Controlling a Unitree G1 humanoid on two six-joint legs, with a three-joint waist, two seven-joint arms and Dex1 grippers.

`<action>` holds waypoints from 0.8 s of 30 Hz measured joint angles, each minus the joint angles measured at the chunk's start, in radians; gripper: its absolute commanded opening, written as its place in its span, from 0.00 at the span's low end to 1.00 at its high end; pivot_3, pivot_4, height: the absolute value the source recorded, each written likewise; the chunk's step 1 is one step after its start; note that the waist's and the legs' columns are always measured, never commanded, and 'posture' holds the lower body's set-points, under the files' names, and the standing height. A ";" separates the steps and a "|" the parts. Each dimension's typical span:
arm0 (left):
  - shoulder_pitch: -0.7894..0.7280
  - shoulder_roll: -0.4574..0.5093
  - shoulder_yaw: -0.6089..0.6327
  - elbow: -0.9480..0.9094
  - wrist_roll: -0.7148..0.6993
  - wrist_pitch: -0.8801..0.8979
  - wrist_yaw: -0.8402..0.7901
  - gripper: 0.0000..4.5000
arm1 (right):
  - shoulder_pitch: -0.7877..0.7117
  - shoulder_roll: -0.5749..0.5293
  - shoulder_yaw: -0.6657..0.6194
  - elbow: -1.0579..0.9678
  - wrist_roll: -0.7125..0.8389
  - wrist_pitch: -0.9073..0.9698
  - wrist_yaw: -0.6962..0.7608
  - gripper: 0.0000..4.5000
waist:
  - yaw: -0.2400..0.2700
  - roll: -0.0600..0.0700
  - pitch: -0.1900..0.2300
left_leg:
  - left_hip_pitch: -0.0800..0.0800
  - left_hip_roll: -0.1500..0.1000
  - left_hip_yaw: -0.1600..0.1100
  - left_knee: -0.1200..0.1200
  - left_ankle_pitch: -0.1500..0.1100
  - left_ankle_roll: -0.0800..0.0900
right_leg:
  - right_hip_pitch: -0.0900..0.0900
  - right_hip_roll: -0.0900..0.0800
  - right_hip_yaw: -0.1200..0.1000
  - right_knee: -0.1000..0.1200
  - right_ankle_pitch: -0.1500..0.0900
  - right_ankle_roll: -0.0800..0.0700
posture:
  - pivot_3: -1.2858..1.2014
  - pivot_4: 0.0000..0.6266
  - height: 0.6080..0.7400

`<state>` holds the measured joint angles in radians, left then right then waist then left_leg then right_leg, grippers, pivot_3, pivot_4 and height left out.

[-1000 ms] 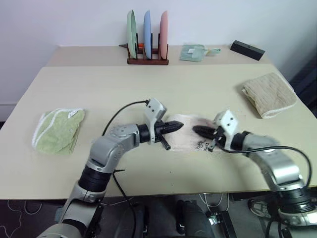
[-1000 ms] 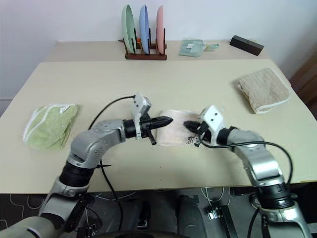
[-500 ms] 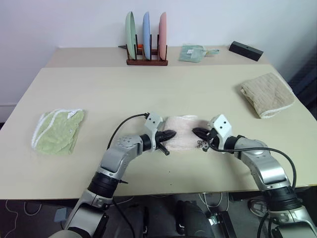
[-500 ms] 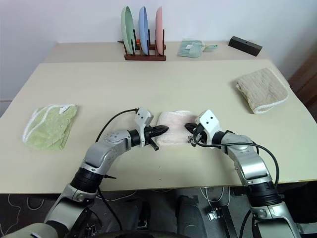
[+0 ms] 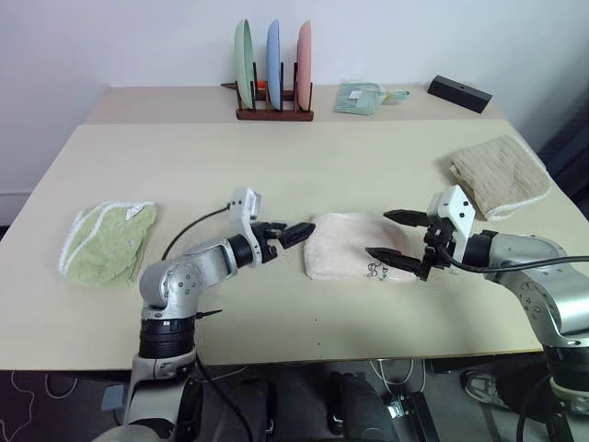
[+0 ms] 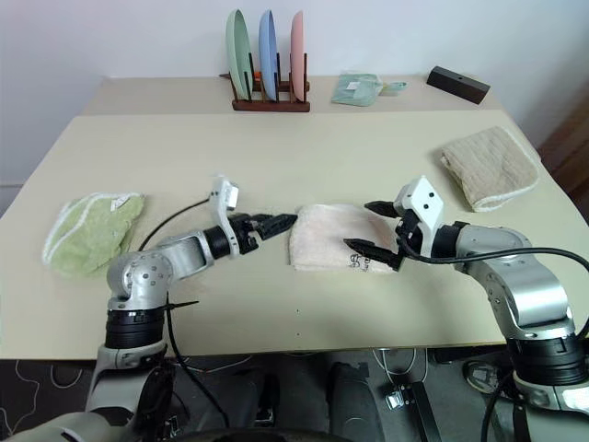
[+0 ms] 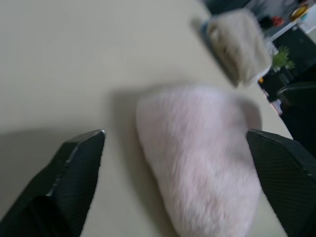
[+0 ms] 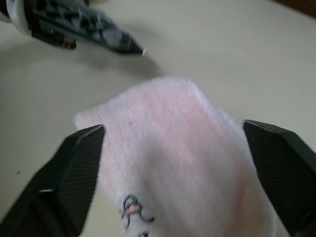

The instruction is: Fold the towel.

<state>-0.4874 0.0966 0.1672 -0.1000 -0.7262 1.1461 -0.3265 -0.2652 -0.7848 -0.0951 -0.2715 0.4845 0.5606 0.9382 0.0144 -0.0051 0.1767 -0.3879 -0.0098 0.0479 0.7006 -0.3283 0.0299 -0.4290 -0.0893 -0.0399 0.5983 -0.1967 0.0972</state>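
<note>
Head views: the towel point(image 5: 354, 259) is lying folded into a compact pad at the middle of the counter point(image 5: 276, 166), logo toward the right pincer point(image 5: 398, 236). Left pincer point(image 6: 271, 223) is hovering just beside it. Wrist views: both pincers are gaping wide, gripping nothing. The fold is looking finished; next, probably, the left pincer is closing at the towel's left edge while the right arm is pulling clear.

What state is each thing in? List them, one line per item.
pink towel: folded into a compact pad, lying flat on the table, logo near the right gripper, not held.
left gripper: open, beside the towel's left edge.
right gripper: open, fingers spread over the towel's right end.
green towel: folded, lying at the table's left.
beige towel: folded, lying at the table's right.
three plates: standing upright in the rack.
</note>
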 measured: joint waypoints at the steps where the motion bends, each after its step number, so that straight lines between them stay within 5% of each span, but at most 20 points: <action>1: -0.005 -0.022 0.010 0.017 -0.011 0.017 0.013 0.99 | 0.005 0.000 0.001 0.001 -0.002 -0.002 0.001 1.00 | 0.000 0.000 0.000 | 0.000 0.000 0.000 0.000 0.000 0.000 | 0.000 0.000 0.000 0.000 0.000 0.000 | 0.52 0.24 1.00; 9: -0.097 -0.076 -0.088 0.146 0.040 0.039 0.030 0.99 | 0.174 -0.088 -0.021 -0.043 0.010 0.011 0.067 1.00 | 0.014 0.000 0.000 | 0.001 0.000 0.000 0.000 0.000 0.000 | 0.002 0.000 0.000 -0.001 0.000 0.000 | 0.52 0.24 1.00; 12: -0.116 -0.117 -0.100 0.190 0.064 0.018 0.045 0.80 | 0.211 -0.097 -0.049 -0.050 0.010 0.000 0.071 1.00 | 0.024 0.000 0.000 | 0.002 -0.001 0.001 0.001 0.000 0.000 | 0.003 0.000 0.000 -0.002 0.000 -0.001 | 0.52 0.24 1.00; 19: -0.077 -0.171 -0.093 0.220 0.076 -0.002 0.052 0.01 | 0.250 -0.099 -0.096 -0.050 -0.002 -0.036 0.066 1.00 | 0.025 0.000 0.000 | 0.001 0.000 0.000 0.000 0.000 0.000 | 0.002 0.000 0.000 -0.002 0.000 -0.001 | 0.52 0.24 1.00; 24: -0.076 -0.196 -0.030 0.213 0.065 -0.057 0.062 0.00 | 0.244 -0.100 -0.100 -0.015 -0.024 -0.067 0.066 1.00 | 0.025 0.000 0.000 | 0.001 0.000 0.000 0.000 0.000 0.000 | 0.002 0.000 0.000 -0.002 -0.002 -0.003 | 0.52 0.24 1.00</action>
<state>-0.5634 -0.0999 0.1372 0.1132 -0.6609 1.0889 -0.2643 -0.0209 -0.8850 -0.1952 -0.2864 0.4602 0.4940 1.0046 0.0390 -0.0053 0.1766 -0.3869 -0.0100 0.0475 0.7010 -0.3283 0.0299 -0.4273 -0.0893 -0.0398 0.5967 -0.1985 0.0939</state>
